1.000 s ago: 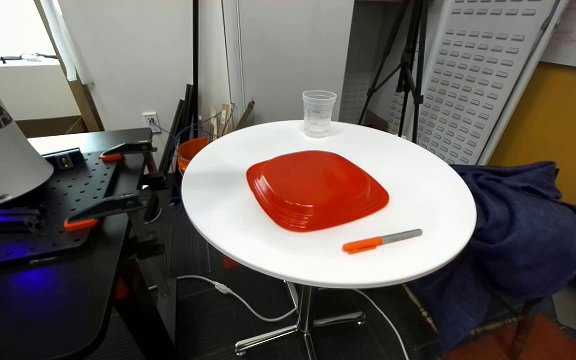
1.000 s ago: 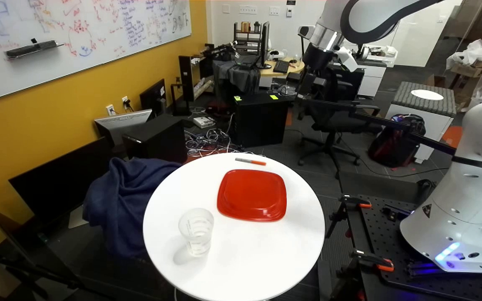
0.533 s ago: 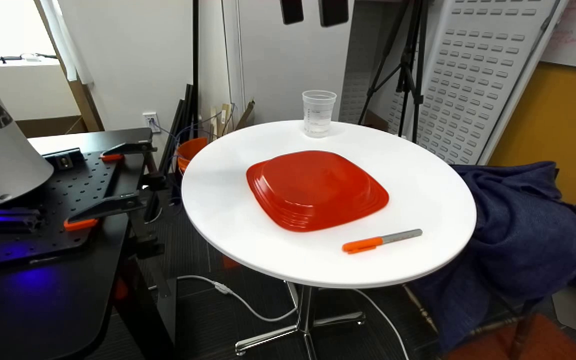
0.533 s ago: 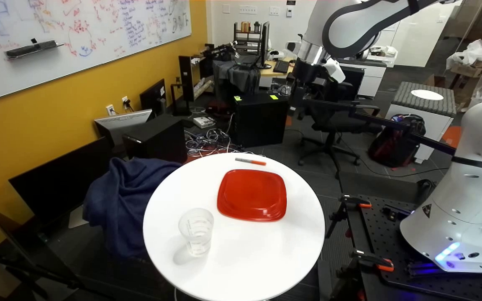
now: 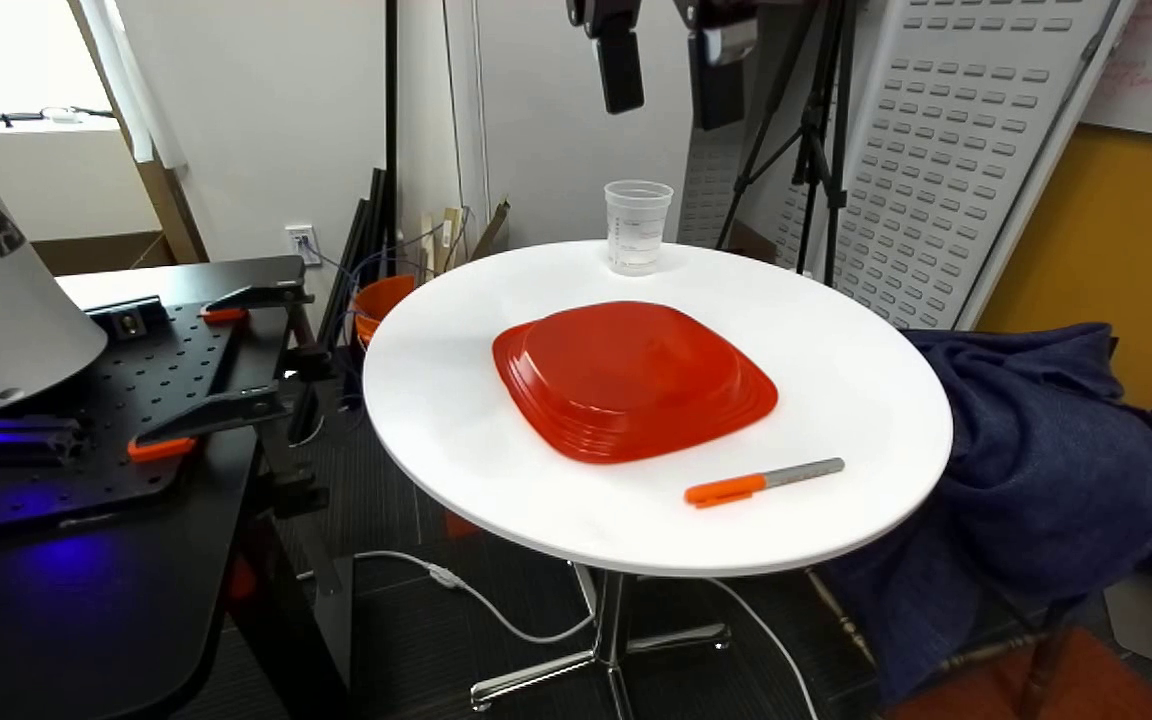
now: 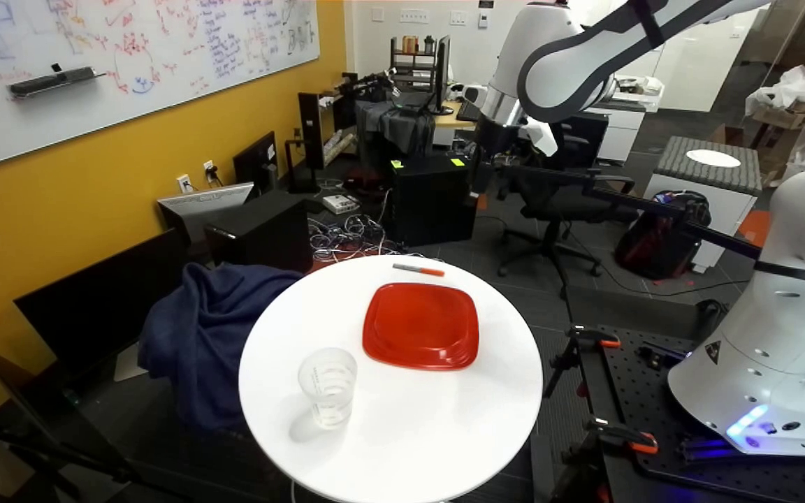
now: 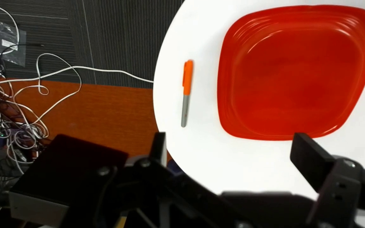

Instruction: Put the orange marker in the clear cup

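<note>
Currently the orange marker (image 7: 186, 91) lies flat on the white table (image 5: 836, 370), just off one side of the red plate (image 5: 636, 370), not touching it. Clear cup (image 6: 330, 384) stands upright roughly across the plate from it, also apart. Gripper (image 5: 672, 115) hangs in the air, well above plate level; fingers (image 7: 312, 161) spread wide, holding nothing. Looks like the reach, task hardly begun. Handling guess: marker should be light, stiff, hard to damage, but smooth and probably round, so a bit slippery and liable to roll if nudged, toward the plate or away from it. Best hold is likely square across the thin body, about mid-length where orange meets grey, one finger on the plate side, one on the side away from the plate. Wrist view has the finger spread running across the marker's length, so little twist seems needed. Taking it nearer one end would probably help upend it for the cup, at some cost in balance. Cup looks like thin plastic, so likely light and easy to tip; bring the marker in from above, passing high over the plate.
</note>
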